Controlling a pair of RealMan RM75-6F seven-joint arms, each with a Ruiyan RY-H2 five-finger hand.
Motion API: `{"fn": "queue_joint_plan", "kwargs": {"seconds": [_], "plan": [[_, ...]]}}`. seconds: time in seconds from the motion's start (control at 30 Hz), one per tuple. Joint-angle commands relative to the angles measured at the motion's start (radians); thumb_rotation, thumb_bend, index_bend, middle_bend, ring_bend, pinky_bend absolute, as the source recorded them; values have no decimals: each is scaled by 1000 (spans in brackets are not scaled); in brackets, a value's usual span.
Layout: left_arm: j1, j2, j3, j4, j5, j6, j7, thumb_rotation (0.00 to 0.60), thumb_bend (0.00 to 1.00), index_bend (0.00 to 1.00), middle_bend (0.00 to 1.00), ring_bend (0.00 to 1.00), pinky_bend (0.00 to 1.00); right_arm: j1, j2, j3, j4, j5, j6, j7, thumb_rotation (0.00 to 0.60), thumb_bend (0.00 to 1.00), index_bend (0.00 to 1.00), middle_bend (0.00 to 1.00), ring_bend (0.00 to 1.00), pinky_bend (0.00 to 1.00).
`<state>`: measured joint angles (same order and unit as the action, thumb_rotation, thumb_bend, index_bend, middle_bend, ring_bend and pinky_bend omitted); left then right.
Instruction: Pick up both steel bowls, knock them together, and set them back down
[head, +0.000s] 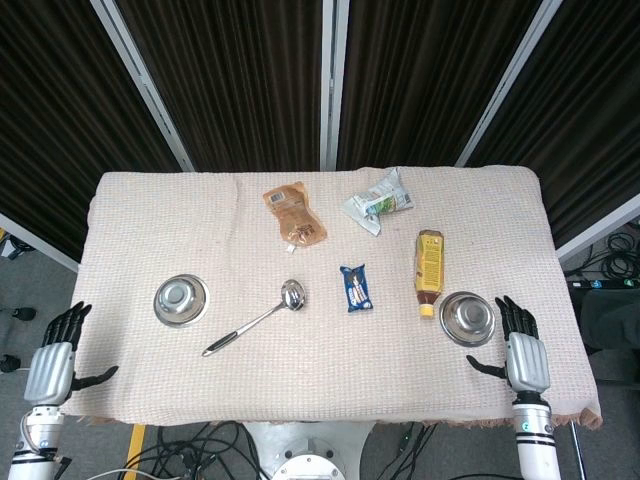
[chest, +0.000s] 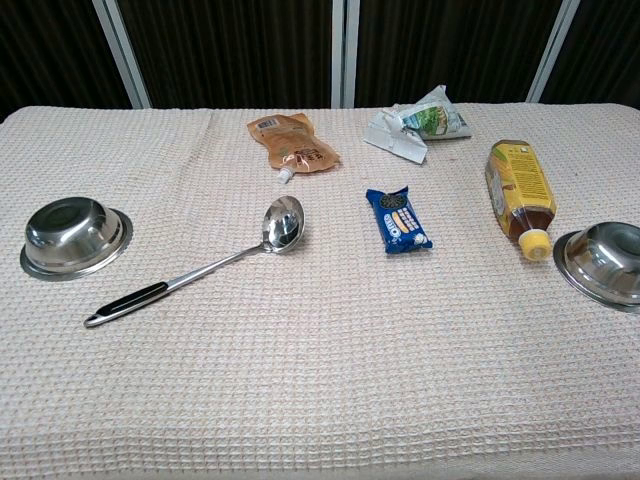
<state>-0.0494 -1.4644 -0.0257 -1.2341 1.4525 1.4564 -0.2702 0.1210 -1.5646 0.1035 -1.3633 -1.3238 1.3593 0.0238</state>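
Note:
Two steel bowls lie upside down on the cloth-covered table. One bowl (head: 181, 300) (chest: 75, 236) is at the left, the other bowl (head: 467, 318) (chest: 607, 262) at the right, cut off by the chest view's edge. My left hand (head: 55, 358) hovers at the table's front left corner, fingers spread, holding nothing, well left of its bowl. My right hand (head: 521, 349) is just right of and below the right bowl, fingers apart and empty, thumb pointing toward the bowl. Neither hand shows in the chest view.
A ladle (head: 258, 318) (chest: 200, 266) lies between the bowls. Nearby are a blue snack pack (head: 357, 288) (chest: 399, 220), a bottle (head: 429, 271) (chest: 521, 194) on its side beside the right bowl, a brown pouch (head: 294, 213) (chest: 292, 144) and a crumpled wrapper (head: 379, 201) (chest: 418, 124).

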Motion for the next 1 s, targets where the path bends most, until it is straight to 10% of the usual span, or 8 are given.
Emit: {"fn": "queue_joint_plan", "kwargs": {"seconds": [0.03,0.47,1.0], "plan": [[-15,2,-8,14,3,-16,-12,600,0,9,0,0,66,12,3,10,-13,13,-18,-20,600,0,0,0,0,0],[-299,117,-66,-66,23,-371,55,600,0,32,0,0,152,77,131,82,-210,249,-149,-332,600,0,0,0,0,3],[-476,102,-83,-14,-97,-667,85,600,0,109,56,0,208,241,107,129,-55,423,-452,-274,600,0,0,0,0,33]]}}
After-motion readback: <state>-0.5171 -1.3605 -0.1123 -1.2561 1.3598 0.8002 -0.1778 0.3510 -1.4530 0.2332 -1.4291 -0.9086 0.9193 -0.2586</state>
